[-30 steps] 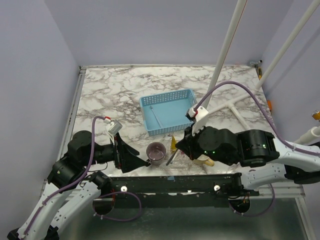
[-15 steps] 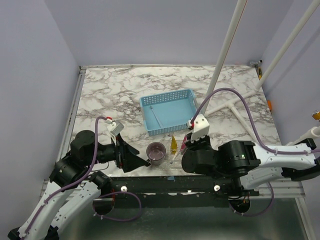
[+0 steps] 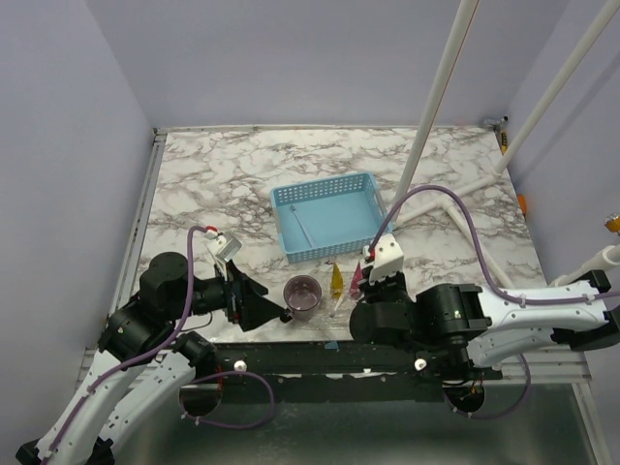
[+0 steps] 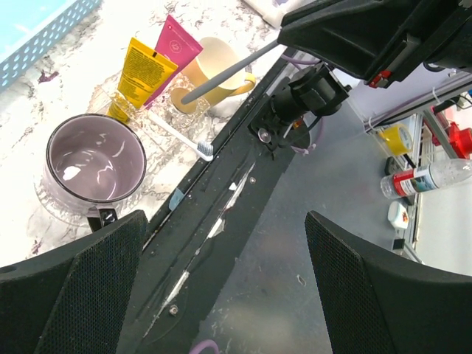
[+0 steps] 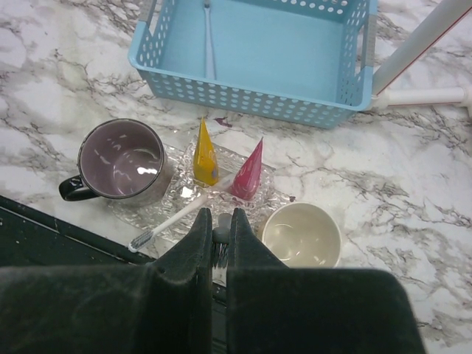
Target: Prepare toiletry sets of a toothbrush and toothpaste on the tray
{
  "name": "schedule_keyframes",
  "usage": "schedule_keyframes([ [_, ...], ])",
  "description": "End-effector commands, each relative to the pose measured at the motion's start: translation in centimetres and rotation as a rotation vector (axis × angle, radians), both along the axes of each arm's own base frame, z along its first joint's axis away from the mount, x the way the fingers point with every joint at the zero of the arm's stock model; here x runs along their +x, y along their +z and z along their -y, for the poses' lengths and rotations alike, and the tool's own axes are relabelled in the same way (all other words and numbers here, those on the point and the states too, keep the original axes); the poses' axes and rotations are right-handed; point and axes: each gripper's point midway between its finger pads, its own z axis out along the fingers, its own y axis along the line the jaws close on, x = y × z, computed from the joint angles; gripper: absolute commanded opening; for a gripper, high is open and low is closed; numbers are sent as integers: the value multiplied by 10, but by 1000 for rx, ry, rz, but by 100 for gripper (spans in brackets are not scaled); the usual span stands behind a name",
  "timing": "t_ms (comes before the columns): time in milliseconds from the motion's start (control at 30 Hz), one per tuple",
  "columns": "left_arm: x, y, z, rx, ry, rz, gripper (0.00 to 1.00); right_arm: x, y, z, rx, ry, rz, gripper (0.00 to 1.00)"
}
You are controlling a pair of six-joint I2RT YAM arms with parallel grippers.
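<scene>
While the right gripper [image 5: 220,216] hangs above the near edge of the marble table [image 3: 213,174], its fingers are pinched tight on a thin gray toothbrush [image 4: 228,71]. From the left wrist cam you can see that brush sticking out of the jaws, with its free end over the cream mug [image 5: 301,236]. The left gripper [image 3: 276,311] is spread wide with nothing in it, well above the table edge and aimed at the purple mug [image 5: 122,161] without touching it. Toothpaste-wise, the yellow tube [image 5: 206,155] and pink tube [image 5: 247,173] sit side by side on the clear tray [image 5: 181,184], and they look like they're standing cap-down, though I wouldn't swear to it. A white toothbrush [image 5: 177,216] lies across the tray in front of the yellow tube, bristle end hanging toward the near edge. The purple mug sits on the tray's left end, and the cream mug is just off its right side. Behind all that is the blue basket [image 5: 251,99], with a third toothbrush [image 5: 209,37] lying along its left side.
</scene>
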Motion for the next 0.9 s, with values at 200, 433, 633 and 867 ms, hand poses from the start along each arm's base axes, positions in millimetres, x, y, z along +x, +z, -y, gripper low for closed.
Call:
schedule_keyframes([
  [200, 11, -7, 0, 11, 31, 16, 87, 5, -9, -1, 124, -57, 20, 1],
  [433, 11, -9, 1, 7, 33, 10, 87, 9, -23, 7, 180, -98, 34, 0],
  [633, 13, -9, 3, 0, 36, 0, 87, 12, -36, 18, 281, -143, 35, 1],
  [867, 15, -9, 5, -3, 34, -6, 87, 14, -42, 27, 373, -168, 31, 1],
])
